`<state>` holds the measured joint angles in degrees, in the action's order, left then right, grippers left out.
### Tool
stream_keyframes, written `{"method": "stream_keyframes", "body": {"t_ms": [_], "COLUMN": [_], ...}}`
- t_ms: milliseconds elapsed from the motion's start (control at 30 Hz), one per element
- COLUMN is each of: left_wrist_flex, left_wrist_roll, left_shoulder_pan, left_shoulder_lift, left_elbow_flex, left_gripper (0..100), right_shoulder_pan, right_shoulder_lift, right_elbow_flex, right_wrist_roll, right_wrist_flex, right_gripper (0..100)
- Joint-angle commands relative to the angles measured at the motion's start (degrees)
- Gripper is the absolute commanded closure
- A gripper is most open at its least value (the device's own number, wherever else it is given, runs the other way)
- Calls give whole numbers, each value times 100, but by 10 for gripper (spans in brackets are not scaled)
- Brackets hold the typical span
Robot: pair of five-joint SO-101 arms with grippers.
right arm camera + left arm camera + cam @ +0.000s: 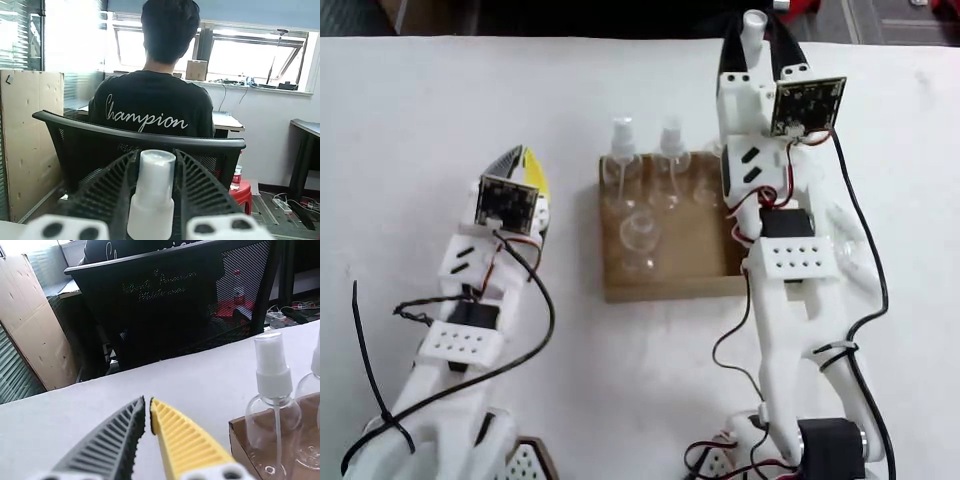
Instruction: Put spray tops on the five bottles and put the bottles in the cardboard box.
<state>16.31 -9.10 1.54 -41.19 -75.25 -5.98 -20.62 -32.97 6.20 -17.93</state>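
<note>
Pressing in from both sides, the black ribbed jaws of the right gripper [156,156] are clamping a spray top [151,200], which is standing upright between them with its rounded white cap poking up past the fingertips and its wider collar sitting lower down between the fingers. In the high view this gripper is holding the white piece over the far side of the table [470,100], beyond the far right corner of the cardboard box [665,285]. The left gripper [147,407] is resting with its jaws together, one black and one yellow, their toothed faces lying almost flush, and it is gripping nothing. It is sitting low over the white table just to the left of the box. Inside the shallow brown box, a capped bottle [623,160] and a second capped bottle [671,155] are standing upright side by side along the far wall, both clear plastic with white sprayers and thin tubes running down inside. An open bottle [638,235], clear and topless, is standing nearer the middle of the box.
</note>
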Motion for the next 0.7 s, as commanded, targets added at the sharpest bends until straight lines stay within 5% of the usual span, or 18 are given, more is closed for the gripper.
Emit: {"method": "stream_keyframes", "body": {"t_ms": [0,667], "left_wrist_flex": [149,149], "left_wrist_roll": [-53,-53], "left_shoulder_pan": [57,57], "left_shoulder_lift": [-13,-13], "left_elbow_flex": [79,79], "left_gripper": [976,976], "right_shoulder_pan": [-4,4], "right_shoulder_lift": [-233,338], "right_elbow_flex": [290,334], "right_wrist_roll": [70,70], "right_wrist_flex": [40,251], "right_gripper": [982,982]}}
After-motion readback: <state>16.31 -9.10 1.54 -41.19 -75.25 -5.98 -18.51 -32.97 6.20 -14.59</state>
